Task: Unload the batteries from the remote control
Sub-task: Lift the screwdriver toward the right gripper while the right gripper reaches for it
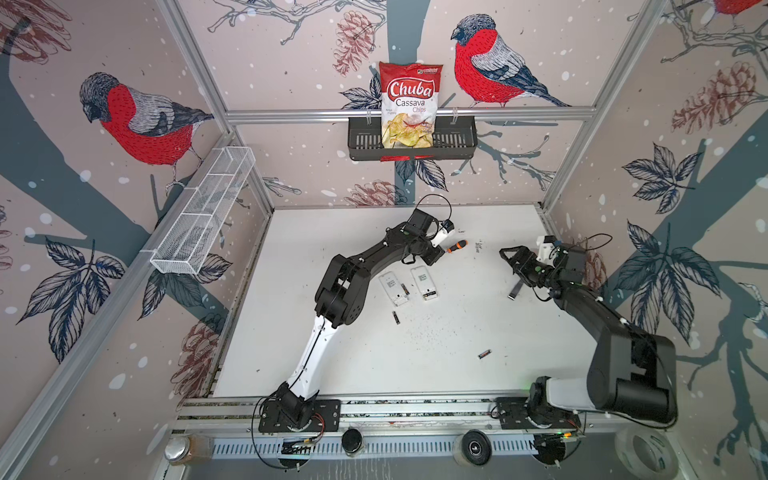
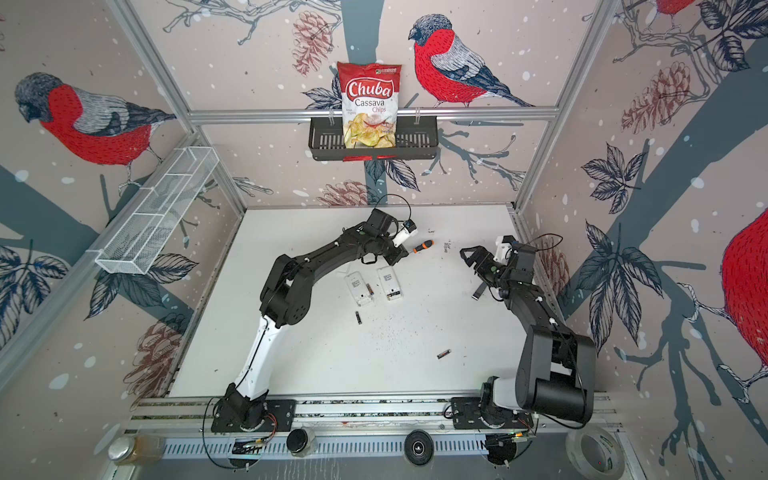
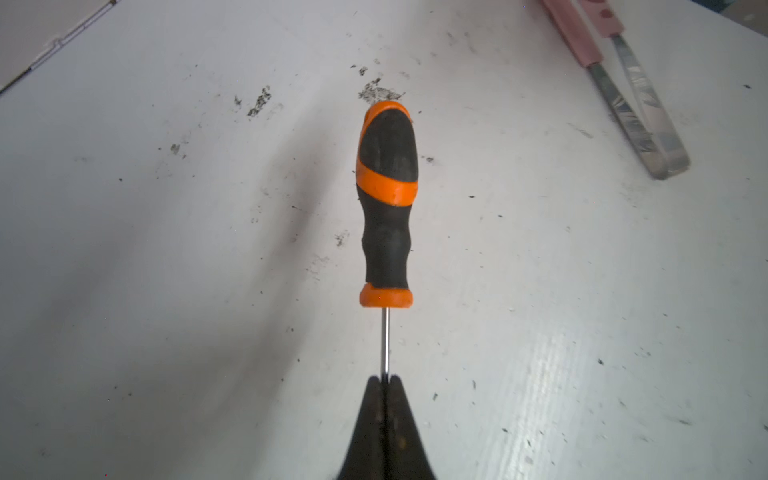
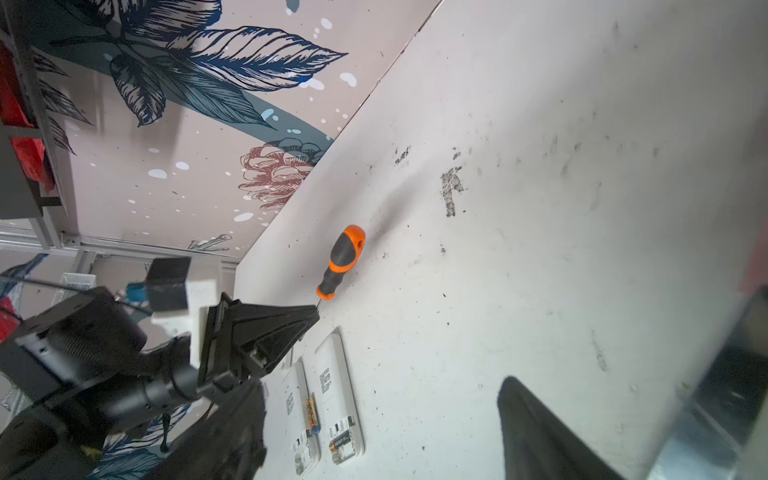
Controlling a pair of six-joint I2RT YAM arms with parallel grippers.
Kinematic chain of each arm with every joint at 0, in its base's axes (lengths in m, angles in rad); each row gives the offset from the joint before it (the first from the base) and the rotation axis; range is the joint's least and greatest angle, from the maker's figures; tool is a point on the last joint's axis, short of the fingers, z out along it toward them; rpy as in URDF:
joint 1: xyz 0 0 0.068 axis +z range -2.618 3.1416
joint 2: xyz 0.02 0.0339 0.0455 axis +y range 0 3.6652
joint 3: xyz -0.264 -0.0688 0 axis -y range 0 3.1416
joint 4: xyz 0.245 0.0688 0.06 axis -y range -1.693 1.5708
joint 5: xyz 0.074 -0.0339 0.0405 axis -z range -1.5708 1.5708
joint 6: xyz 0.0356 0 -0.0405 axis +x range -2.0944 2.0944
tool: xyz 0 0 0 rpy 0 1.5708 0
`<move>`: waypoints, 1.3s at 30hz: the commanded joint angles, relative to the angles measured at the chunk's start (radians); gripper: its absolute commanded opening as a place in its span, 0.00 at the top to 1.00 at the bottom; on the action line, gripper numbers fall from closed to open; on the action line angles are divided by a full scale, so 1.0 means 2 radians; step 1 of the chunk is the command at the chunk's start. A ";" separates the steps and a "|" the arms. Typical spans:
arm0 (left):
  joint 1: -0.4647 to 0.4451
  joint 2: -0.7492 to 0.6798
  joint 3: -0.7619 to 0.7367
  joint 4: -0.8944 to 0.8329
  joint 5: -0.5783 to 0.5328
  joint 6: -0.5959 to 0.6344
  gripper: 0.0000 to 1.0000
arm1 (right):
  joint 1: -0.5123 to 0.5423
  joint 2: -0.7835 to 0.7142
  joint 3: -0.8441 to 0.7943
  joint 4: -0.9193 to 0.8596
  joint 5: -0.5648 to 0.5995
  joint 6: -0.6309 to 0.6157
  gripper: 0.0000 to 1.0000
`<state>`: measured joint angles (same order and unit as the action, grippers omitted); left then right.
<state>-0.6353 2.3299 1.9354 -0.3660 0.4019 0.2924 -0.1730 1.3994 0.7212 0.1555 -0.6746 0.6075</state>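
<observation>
Batteries (image 1: 396, 318): two lay loose on the table (image 1: 457, 374), one against a remote control (image 1: 392, 286), one seated in its neighbour; I judged them light, rigid, slick, best pinched mid-barrel; left gripper (image 3: 385, 378) clamped the screwdriver (image 3: 388, 199) shaft, right gripper (image 1: 508, 257) stood spread.

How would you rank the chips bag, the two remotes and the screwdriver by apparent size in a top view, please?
1. Chuba cassava chips bag.
2. The two white remotes: alike, unranked.
3. Orange-handled screwdriver, its shaft tip pinched in the left claw.
</observation>
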 commanded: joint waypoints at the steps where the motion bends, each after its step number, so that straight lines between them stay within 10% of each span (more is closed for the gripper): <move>1: 0.001 -0.033 -0.038 0.028 0.035 0.020 1.00 | 0.000 0.018 0.000 0.068 -0.036 0.031 0.13; 17: -0.001 -0.151 -0.209 0.087 0.063 0.006 1.00 | 0.053 0.096 0.049 0.068 -0.117 -0.013 0.22; 39: -0.011 -0.192 -0.236 0.073 0.088 0.031 1.00 | 0.142 0.139 0.111 -0.035 -0.149 -0.104 0.32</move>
<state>-0.6563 1.9633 1.4593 -0.2298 0.5499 0.3397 0.0933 1.6684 0.9222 0.1425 -0.9535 0.4583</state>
